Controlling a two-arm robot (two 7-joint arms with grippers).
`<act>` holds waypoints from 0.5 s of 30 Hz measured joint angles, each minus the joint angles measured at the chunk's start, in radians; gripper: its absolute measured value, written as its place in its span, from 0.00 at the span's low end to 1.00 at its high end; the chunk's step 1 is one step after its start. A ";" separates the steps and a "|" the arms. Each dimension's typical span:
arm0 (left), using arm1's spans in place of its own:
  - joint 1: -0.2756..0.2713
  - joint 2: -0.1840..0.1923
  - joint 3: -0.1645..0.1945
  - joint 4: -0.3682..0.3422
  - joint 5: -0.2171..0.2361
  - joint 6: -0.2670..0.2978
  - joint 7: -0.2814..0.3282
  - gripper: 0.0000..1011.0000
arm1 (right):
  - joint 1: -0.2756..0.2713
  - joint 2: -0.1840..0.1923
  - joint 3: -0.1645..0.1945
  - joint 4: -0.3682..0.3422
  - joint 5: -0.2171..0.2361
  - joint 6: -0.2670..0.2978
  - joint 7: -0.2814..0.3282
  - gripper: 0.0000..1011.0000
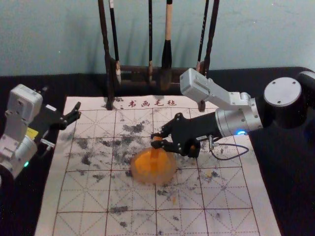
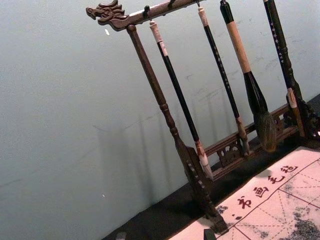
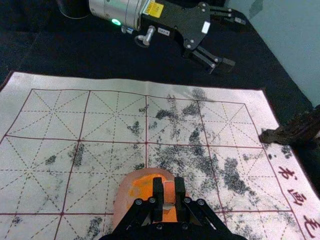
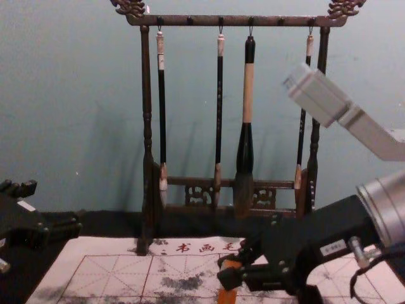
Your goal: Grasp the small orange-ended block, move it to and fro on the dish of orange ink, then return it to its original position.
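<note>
– as the block (image 3: 169,192) is gripped between the right gripper's (image 1: 156,140) fingers, where is it held?

– above the orange-inked dish (image 1: 171,173); contact cannot be told. the left gripper (image 1: 74,111) is parked by the mat's (image 1: 231,201) left edge, fingers spread.

– and what can be read?

– "书画毛毡", printed in red along the far edge.

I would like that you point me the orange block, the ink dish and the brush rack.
Orange block (image 4: 228,296): chest view, its lower part.
Ink dish (image 1: 150,181): head view, the near rim.
Brush rack (image 4: 202,21): chest view, the top bar.
</note>
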 joint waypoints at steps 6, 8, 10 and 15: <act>0.000 0.000 0.000 0.000 0.000 0.000 0.000 0.99 | 0.015 -0.025 -0.013 0.041 -0.007 -0.008 -0.004 0.13; 0.000 0.000 0.000 0.000 0.000 0.000 0.000 0.99 | 0.019 -0.034 -0.016 0.053 -0.011 -0.011 -0.007 0.13; 0.000 0.000 0.000 0.000 0.000 0.000 0.000 0.99 | 0.022 -0.038 -0.018 0.061 -0.015 -0.014 -0.009 0.13; 0.000 0.000 0.000 0.000 0.000 0.000 0.000 0.99 | 0.028 -0.047 -0.023 0.076 -0.026 -0.019 -0.015 0.13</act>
